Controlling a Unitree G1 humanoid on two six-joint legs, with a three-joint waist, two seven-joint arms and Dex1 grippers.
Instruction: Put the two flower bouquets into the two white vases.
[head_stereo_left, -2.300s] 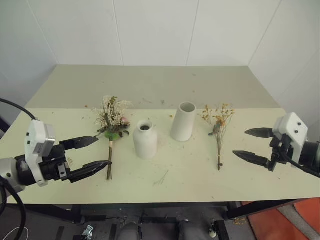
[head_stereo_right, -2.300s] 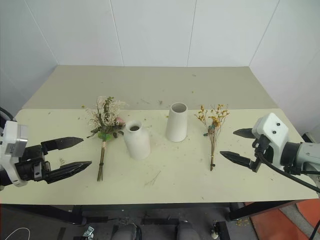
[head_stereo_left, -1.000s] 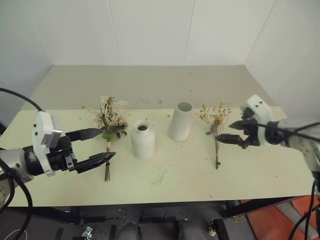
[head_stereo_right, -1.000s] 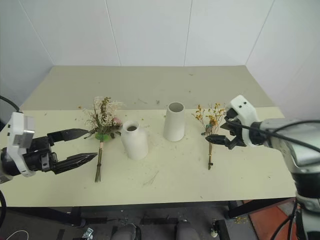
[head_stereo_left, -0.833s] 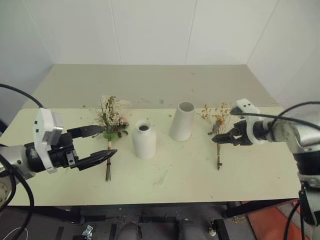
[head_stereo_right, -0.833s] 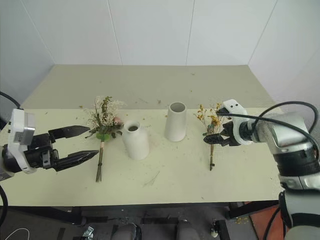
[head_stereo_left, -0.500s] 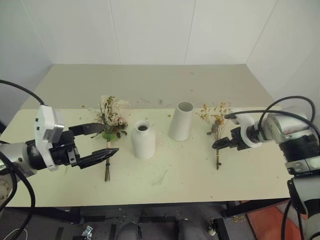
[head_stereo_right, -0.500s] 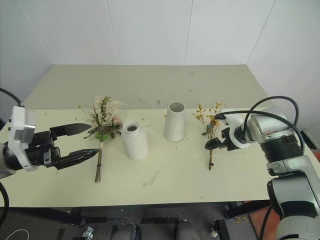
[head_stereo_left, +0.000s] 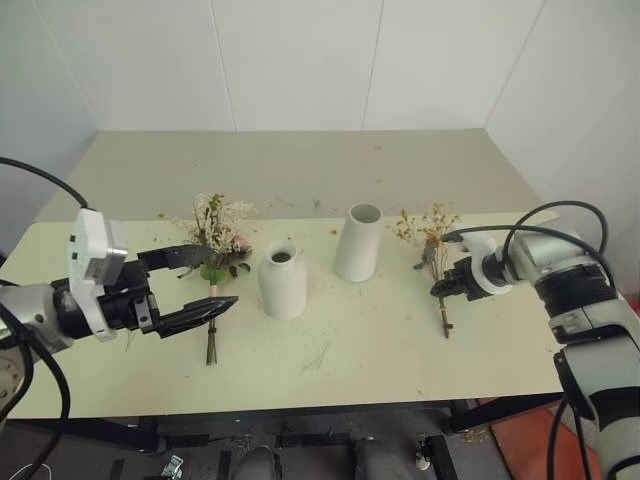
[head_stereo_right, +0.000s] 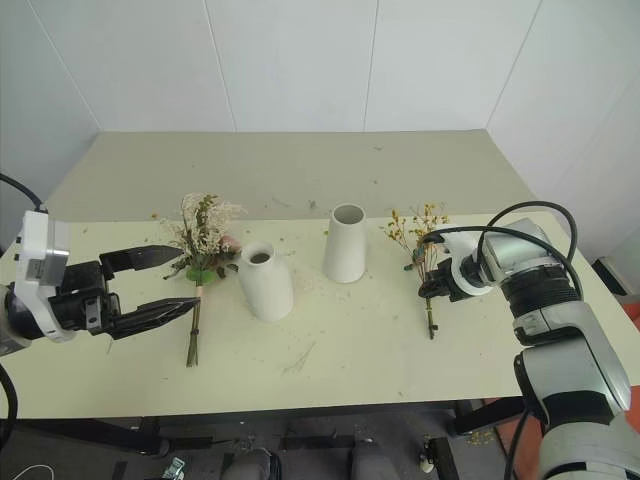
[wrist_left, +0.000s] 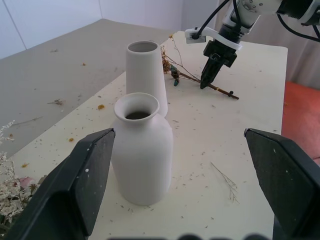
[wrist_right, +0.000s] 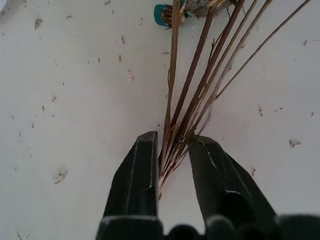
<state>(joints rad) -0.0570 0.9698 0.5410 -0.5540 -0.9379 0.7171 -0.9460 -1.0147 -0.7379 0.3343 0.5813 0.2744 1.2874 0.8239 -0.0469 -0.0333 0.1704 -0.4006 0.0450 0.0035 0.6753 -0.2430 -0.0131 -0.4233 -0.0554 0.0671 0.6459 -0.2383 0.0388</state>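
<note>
The dried yellow-orange bouquet (head_stereo_right: 424, 250) lies flat on the counter (head_stereo_right: 350, 350), and my right pincer (wrist_right: 172, 150) is now closed on its thin stems, both black fingers (wrist_right: 137, 170) pressed against the bundle from either side, with the stem ends just past my fingertips. A second ago this pincer hung spread wide to the right of the bouquet; since then it has come down to the counter, tipped steeply downward and drawn together around the stems. The bunch itself has barely shifted: it still rests on the counter, its blooms fanning away from my pincer toward the far wall.

Just beyond those blooms, toward my left side, the tall tapered vase (head_stereo_left: 360, 243) stands upright, where it stood before. Next to it, nearer my left arm, the rounded bottle vase (head_stereo_left: 283, 280) is upright too, unmoved.

My left pincer (head_stereo_left: 205, 283) has moved only slightly, its two fingers spread wide apart and holding nothing. It hovers over the counter with the stems of the pink rose bouquet (head_stereo_left: 214, 250) lying under its tips. That bunch has not moved: leaves and white sprigs point away from me, the green tie sits near my upper finger, and the stems run back toward the counter's near edge. From the left wrist, the bottle vase fills the gap between my open fingers.
</note>
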